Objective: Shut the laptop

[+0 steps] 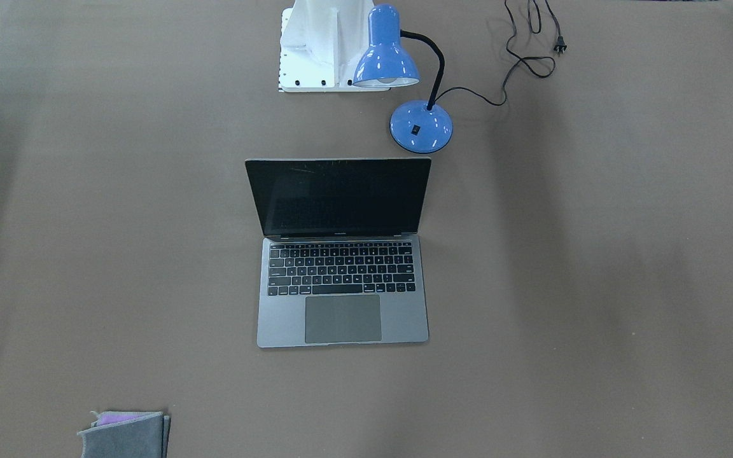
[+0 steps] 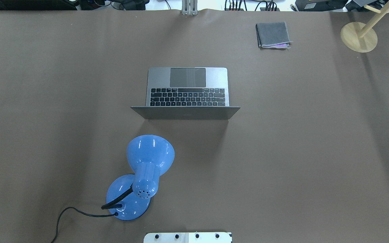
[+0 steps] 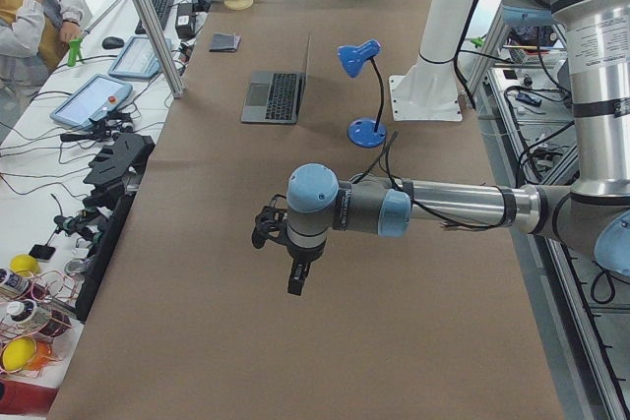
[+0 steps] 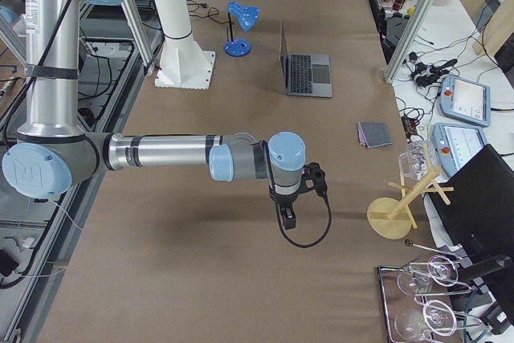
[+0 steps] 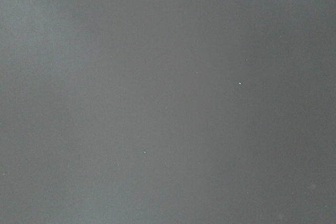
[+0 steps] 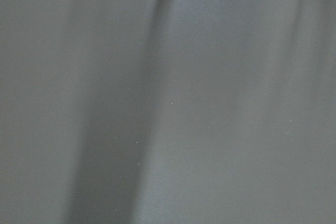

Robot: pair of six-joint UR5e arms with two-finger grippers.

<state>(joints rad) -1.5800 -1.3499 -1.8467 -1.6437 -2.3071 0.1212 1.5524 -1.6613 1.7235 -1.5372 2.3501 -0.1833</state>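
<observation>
The laptop (image 1: 341,254) sits open near the middle of the brown table (image 1: 595,286). Its lid stands roughly upright on the side nearer the robot. The dark screen faces away from the robot, and the keyboard and trackpad lie flat on the far side. Nothing touches it.

The left gripper (image 3: 295,280) hangs over bare table toward the robot's left end, well apart from the laptop. Its arm reaches out level above the surface with the fingers pointing down. It appears only in the side view from that end, so how far its fingers stand apart cannot be told. No object is seen in or against it. The left wrist camera shows only plain table covering.

The right gripper (image 4: 287,218) hangs the same way toward the robot's right end, also well apart from the laptop, with its fingers pointing down over bare table. It too is seen only from the side, so its opening cannot be told, and it has nothing visible in its grasp. The right wrist camera shows only table covering crossed by soft shadows.

A blue desk lamp (image 1: 421,126) stands just behind the lid, between the laptop and the white robot base (image 1: 315,51), on the robot's left. A folded grey cloth (image 2: 273,34) lies near the far edge on the robot's right, and a wooden stand (image 2: 358,37) is farther right.
</observation>
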